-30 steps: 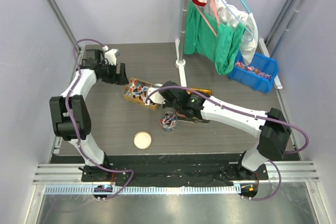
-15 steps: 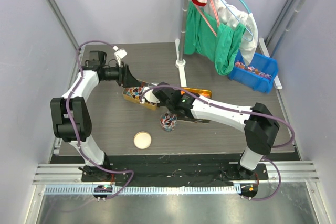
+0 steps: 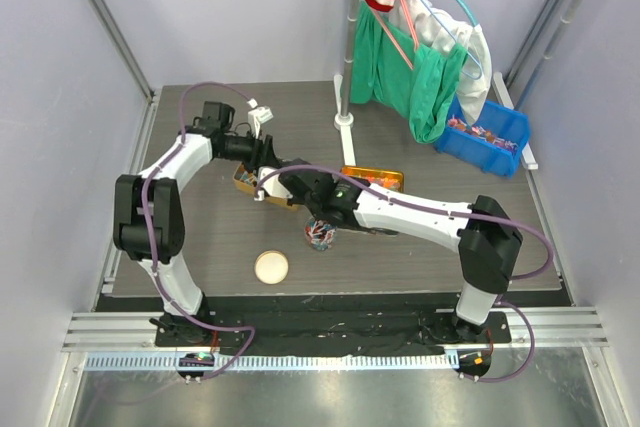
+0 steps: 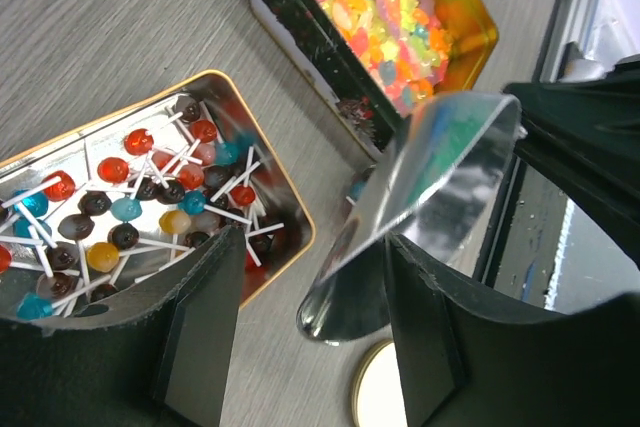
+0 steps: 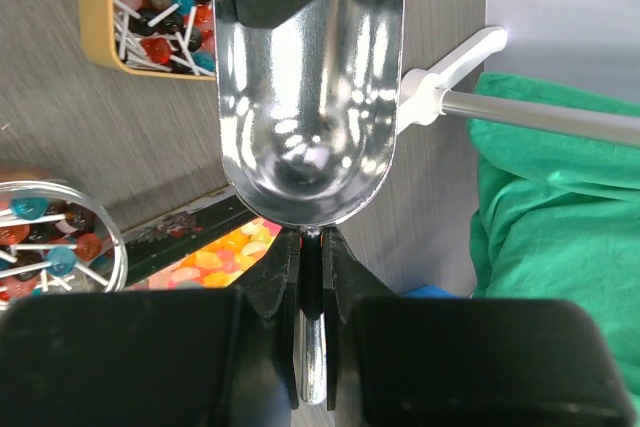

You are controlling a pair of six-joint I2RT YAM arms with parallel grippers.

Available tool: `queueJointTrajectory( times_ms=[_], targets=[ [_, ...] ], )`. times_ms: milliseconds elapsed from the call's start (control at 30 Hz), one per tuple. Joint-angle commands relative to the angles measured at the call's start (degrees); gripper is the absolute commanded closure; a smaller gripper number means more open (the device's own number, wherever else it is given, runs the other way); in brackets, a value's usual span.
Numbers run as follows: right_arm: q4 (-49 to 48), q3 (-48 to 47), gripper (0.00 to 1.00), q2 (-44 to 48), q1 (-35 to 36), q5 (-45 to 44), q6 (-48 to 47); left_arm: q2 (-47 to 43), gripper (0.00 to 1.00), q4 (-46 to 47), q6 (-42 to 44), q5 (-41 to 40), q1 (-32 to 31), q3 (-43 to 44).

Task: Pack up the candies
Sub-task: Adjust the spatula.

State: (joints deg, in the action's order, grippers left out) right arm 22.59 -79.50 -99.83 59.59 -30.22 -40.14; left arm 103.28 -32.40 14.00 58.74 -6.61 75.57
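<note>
Just left of centre, left gripper point(image 4: 315, 237) hangs over tin point(image 4: 265, 142) w/ jaws partway apart, gripping nothing — candies point(image 4: 125, 209) on sticks lie in tin. Centre: right gripper point(image 5: 311, 242) clamped tight on scoop point(image 5: 310, 127) handle; more candies in jar point(image 3: 320, 239), near-right.

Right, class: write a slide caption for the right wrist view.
Right fingers grip an empty metal scoop by its handle, beside the lollipop tin.

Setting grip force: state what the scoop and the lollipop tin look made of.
The scoop: polished metal, probably steel, mirror-bright and reflecting its surroundings. The lollipop tin: thin sheet metal, apparently, with a gold-toned rim and shiny silvery inside.
</note>
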Motion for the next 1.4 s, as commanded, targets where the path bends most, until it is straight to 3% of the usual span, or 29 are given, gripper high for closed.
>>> queueJointTrajectory(
  times_ms=[0, 767, 867, 1100, 1367],
  targets=[
    [-1.6, -3.6, 0.99, 0.9, 0.4, -1.8, 1.3, 1.2, 0.41, 0.0, 1.0, -6.2, -0.9, 1.8],
    [4.5, -6.1, 0.99, 3.9, 1.1, 0.1, 3.8, 2.5, 0.41, -0.6, 0.9, -10.2, -0.9, 2.8],
    [4.3, -4.6, 0.99, 3.7, 1.1, -1.8, 2.0, -0.2, 0.4, 3.2, -1.0, -14.2, -0.5, 1.1],
    [3.6, -2.2, 0.99, 6.0, 0.9, -3.4, 0.5, -5.5, 0.28, 10.3, -5.6, -23.8, 4.1, -1.8],
    [3.7, -1.4, 0.99, 7.5, 0.9, -3.7, -0.1, -7.5, 0.19, 11.0, -3.6, -37.7, 5.0, -2.1]
  ],
)
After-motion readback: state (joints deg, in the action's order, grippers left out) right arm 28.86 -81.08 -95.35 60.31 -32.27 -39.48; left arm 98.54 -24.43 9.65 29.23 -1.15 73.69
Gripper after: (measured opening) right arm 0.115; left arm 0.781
